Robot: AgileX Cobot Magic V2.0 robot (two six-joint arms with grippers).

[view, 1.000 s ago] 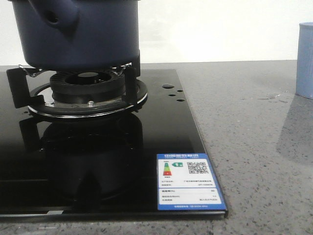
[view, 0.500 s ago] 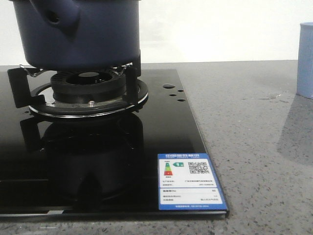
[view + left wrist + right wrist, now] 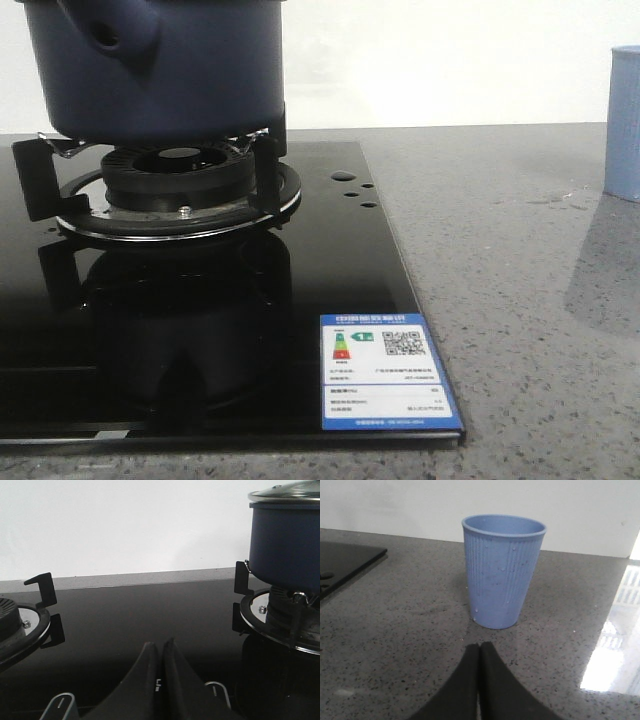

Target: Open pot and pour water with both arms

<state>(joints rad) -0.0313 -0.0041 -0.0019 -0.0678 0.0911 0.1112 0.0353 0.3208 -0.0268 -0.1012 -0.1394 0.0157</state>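
Note:
The dark navy-blue pot (image 3: pixel 160 70) stands on the burner grate (image 3: pixel 175 185) of the black glass hob, its stubby handle (image 3: pixel 115 35) facing the front view. In the left wrist view the pot (image 3: pixel 285 545) carries a metal-rimmed glass lid (image 3: pixel 285 492). My left gripper (image 3: pixel 160 647) is shut and empty, low over the hob glass, well short of the pot. My right gripper (image 3: pixel 480 647) is shut and empty over the grey counter, a short way before the pale blue cup (image 3: pixel 502 570). The cup's edge shows in the front view (image 3: pixel 623 120). Neither gripper shows in the front view.
The black hob (image 3: pixel 330 260) bears a blue energy label (image 3: pixel 385 372) at its front right corner. A second burner (image 3: pixel 20 625) with its grate shows in the left wrist view. Water drops lie on the grey stone counter (image 3: pixel 520 300) near the cup.
None beyond a slight shake of the front view; pot, cup and hob stand as before.

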